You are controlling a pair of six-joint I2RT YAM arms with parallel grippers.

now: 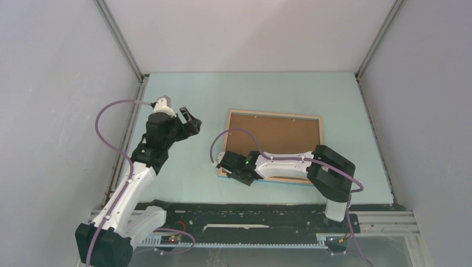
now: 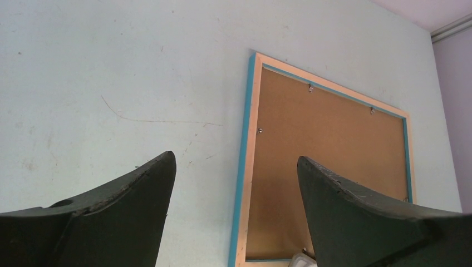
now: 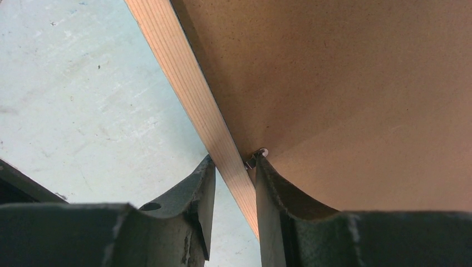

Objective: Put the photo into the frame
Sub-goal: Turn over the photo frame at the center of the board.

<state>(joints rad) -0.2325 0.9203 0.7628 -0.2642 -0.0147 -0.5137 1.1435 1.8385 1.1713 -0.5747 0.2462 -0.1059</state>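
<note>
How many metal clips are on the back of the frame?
5 clips on the frame, in the left wrist view: two by the top rail, one by the left rail, one by the right rail, one at the bottom. The left gripper may hide more.

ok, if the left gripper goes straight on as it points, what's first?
Probably the frame, at its left rail, or the table just short of it; depth is unclear. Nothing else lies ahead of the open left gripper.
</note>
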